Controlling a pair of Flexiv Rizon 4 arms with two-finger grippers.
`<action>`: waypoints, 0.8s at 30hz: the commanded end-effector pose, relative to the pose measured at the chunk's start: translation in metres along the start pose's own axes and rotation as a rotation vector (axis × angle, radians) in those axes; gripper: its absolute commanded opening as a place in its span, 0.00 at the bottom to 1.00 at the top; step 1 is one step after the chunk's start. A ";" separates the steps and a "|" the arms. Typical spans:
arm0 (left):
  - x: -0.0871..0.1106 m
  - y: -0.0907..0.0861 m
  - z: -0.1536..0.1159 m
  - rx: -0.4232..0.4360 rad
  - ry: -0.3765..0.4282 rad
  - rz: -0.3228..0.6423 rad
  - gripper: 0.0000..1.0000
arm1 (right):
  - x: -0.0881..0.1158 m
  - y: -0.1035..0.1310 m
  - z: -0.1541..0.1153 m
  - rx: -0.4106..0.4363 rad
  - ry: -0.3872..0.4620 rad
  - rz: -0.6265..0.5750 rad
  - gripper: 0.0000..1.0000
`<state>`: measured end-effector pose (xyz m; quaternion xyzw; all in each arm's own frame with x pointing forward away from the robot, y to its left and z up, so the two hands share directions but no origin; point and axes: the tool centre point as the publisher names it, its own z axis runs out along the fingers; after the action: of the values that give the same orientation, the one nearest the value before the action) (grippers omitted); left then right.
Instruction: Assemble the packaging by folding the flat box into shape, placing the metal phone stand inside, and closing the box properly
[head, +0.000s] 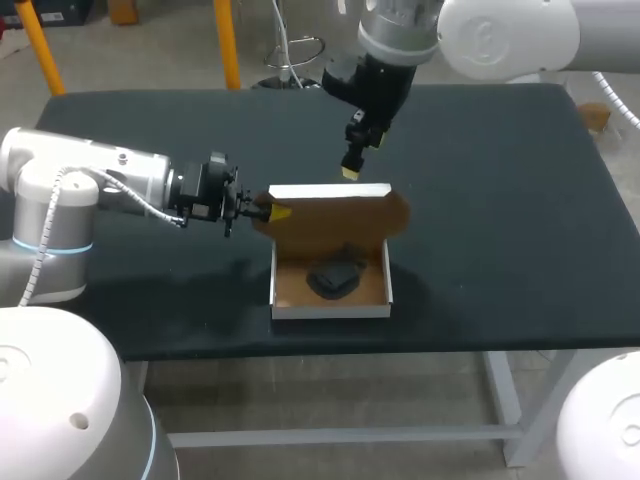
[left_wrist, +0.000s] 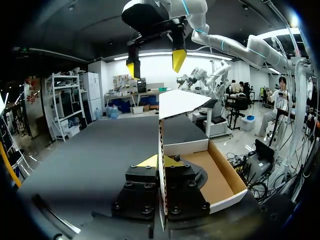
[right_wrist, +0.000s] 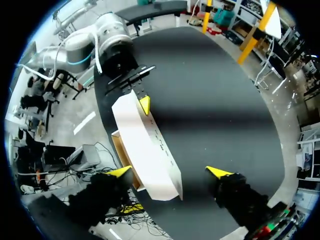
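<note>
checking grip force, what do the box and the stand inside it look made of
The box looks like cardboard: matte brown inside, white outside, with thin folded walls. The stand is dark and matte; whether it is metal or plastic cannot be told from here.

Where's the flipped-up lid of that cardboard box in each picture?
Head view: lid stands upright at the back of the box.
Left wrist view: lid rises ahead of the left gripper, which pinches its side flap.
Right wrist view: lid sits under the open right gripper.
Shared landmark: left gripper's yellow tip at the flap.
</note>
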<state>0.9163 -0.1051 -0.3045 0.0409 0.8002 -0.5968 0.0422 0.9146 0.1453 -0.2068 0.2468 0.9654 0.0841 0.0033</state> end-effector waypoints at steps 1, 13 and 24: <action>0.002 -0.002 0.002 -0.016 -0.005 0.030 0.00 | -0.002 0.002 -0.001 0.026 0.005 0.063 1.00; 0.009 -0.006 0.003 -0.017 -0.047 0.137 0.00 | -0.006 -0.010 -0.002 0.063 0.104 0.326 1.00; 0.012 0.000 0.000 -0.023 -0.126 0.234 0.00 | -0.010 -0.021 0.000 0.074 0.133 0.495 1.00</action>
<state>0.9107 -0.1055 -0.3051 0.1026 0.7956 -0.5786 0.1472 0.9129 0.1261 -0.2110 0.4643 0.8793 0.0624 -0.0857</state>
